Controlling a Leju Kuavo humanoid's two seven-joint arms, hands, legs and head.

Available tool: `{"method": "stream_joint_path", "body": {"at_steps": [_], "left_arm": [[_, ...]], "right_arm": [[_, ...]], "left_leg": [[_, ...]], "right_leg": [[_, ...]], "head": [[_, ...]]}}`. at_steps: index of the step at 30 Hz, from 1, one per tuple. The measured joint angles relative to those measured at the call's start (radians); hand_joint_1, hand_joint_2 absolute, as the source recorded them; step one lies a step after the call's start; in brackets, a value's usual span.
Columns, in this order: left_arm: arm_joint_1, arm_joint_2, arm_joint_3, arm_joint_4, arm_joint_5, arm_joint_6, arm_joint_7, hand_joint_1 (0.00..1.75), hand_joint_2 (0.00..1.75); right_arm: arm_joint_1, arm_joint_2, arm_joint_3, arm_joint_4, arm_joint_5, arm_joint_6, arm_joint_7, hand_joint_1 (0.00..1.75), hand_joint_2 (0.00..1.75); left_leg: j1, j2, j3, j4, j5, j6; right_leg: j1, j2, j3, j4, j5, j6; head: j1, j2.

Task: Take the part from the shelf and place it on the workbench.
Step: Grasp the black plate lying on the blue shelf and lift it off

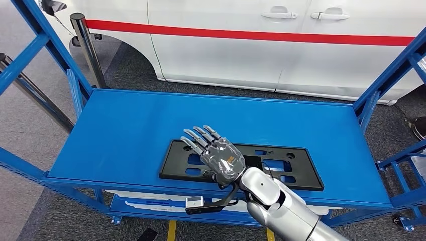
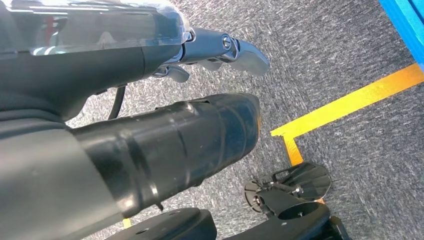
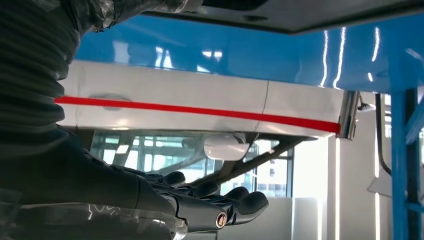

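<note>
A flat black part [image 1: 307, 173] with several cutouts lies near the front edge of the blue shelf [image 1: 125, 130]. My right hand [image 1: 215, 154] is stretched out flat over the part's left half, palm down, fingers spread and extended, gripping nothing. In the right wrist view its dark fingers [image 3: 227, 202] reach straight out, with the part [image 3: 300, 15] and the glossy shelf surface [image 3: 225, 50] along the top of the picture. My left hand [image 2: 125, 60] hangs down over the grey carpet and holds nothing; its thumb [image 2: 175, 140] and a silver finger [image 2: 235, 50] stand apart.
A white car with a red stripe [image 1: 226, 50] stands right behind the shelf. Blue frame struts rise at both ends of the shelf [image 1: 45, 45]. A dark post [image 1: 88, 45] stands at the back left. Long white items [image 1: 150, 201] lie on the lower level. Yellow tape [image 2: 345, 102] marks the carpet.
</note>
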Motion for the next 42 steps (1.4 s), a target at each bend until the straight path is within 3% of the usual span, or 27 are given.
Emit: {"method": "stream_joint_path", "body": {"at_steps": [11, 42], "left_arm": [[0.000, 0.000, 0.000, 0.000, 0.002, 0.000, 0.002, 0.00, 0.00], [0.000, 0.000, -0.001, 0.000, 0.008, 0.003, 0.011, 0.00, 0.00]], "right_arm": [[-0.002, -0.024, 0.000, 0.019, -0.053, 0.012, -0.022, 0.00, 1.75], [0.013, -0.025, 0.011, -0.102, -0.062, -0.014, -0.048, 0.00, 1.75]], "left_leg": [[0.000, 0.000, 0.000, 0.000, 0.000, 0.000], [0.000, 0.000, 0.000, 0.000, 0.000, 0.000]], "right_leg": [[0.000, 0.000, 0.000, 0.000, 0.000, 0.000], [0.000, 0.000, 0.000, 0.000, 0.000, 0.000]], "head": [[0.000, 0.000], [0.000, 0.000]]}}
